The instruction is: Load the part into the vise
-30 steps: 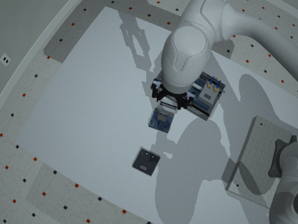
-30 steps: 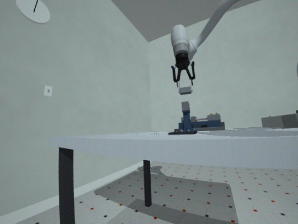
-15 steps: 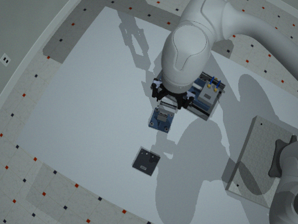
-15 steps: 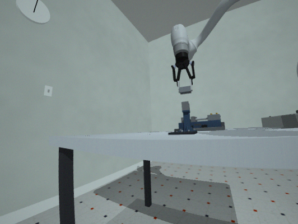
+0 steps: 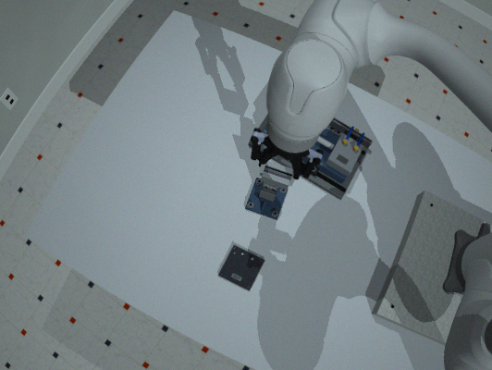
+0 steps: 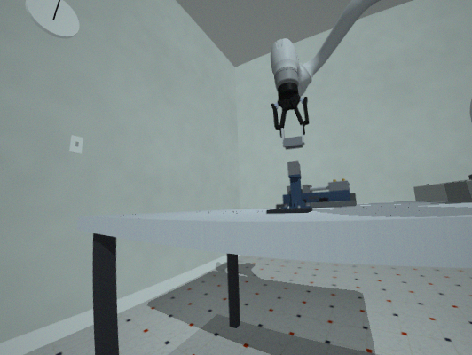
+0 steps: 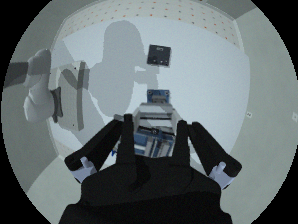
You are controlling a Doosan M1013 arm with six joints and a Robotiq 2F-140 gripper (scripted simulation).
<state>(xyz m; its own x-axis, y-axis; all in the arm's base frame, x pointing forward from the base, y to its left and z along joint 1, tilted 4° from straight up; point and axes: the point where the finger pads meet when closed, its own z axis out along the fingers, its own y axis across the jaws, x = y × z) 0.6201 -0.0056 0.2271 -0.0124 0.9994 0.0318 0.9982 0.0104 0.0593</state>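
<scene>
My gripper [image 6: 292, 130] hangs high above the table and is shut on the part [image 6: 294, 142], a light grey block held level between the fingertips. The part is in the air, well above the blue V-block [image 6: 294, 184] and the vise [image 6: 330, 193]. From above, my gripper [image 5: 282, 159] is over the near end of the vise [image 5: 339, 159], just beyond the V-block [image 5: 267, 196]; my wrist hides most of the part. The dark infeed plate [image 5: 241, 267] lies bare. In the wrist view the part [image 7: 156, 121] sits between my fingers. I cannot tell which way the slot faces.
A large grey block [image 5: 425, 264] stands at the table's right side beside the arm's base. The vise's air cylinder with yellow fittings [image 5: 350, 145] is at the vise's far end. The infeed plate also shows in the wrist view [image 7: 160, 54].
</scene>
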